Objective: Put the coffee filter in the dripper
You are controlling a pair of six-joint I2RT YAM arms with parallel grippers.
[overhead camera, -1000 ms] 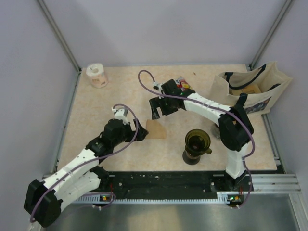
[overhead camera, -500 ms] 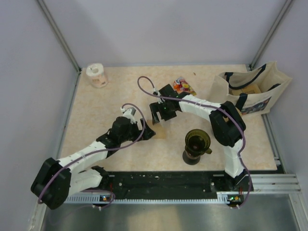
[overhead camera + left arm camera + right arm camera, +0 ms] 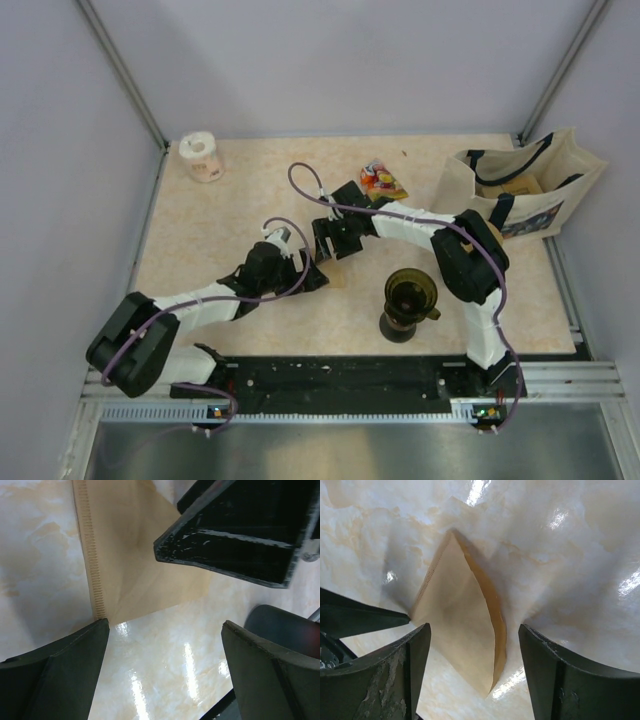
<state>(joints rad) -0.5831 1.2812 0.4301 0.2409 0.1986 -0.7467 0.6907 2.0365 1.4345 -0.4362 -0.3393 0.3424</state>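
The tan paper coffee filter [image 3: 462,630] lies flat on the table, its open edge slightly raised. In the top view only a sliver of it [image 3: 337,274] shows between the two grippers. My right gripper [image 3: 475,627] is open and sits low over the filter, one finger on each side. My left gripper [image 3: 164,625] is open, with its left fingertip [image 3: 95,635] at the filter's seamed corner [image 3: 107,580]. The olive-brown dripper [image 3: 411,292] stands to the right, on top of a black cup [image 3: 398,328].
A toilet roll [image 3: 203,155] stands at the back left. A colourful snack packet [image 3: 380,180] lies behind the right arm. A canvas tote bag [image 3: 525,185] sits at the right edge. The two grippers [image 3: 320,258] are very close together.
Both grippers have closed in on the filter. The left moved right and forward to its corner. The right moved down and nearer, now covering it in the top view.
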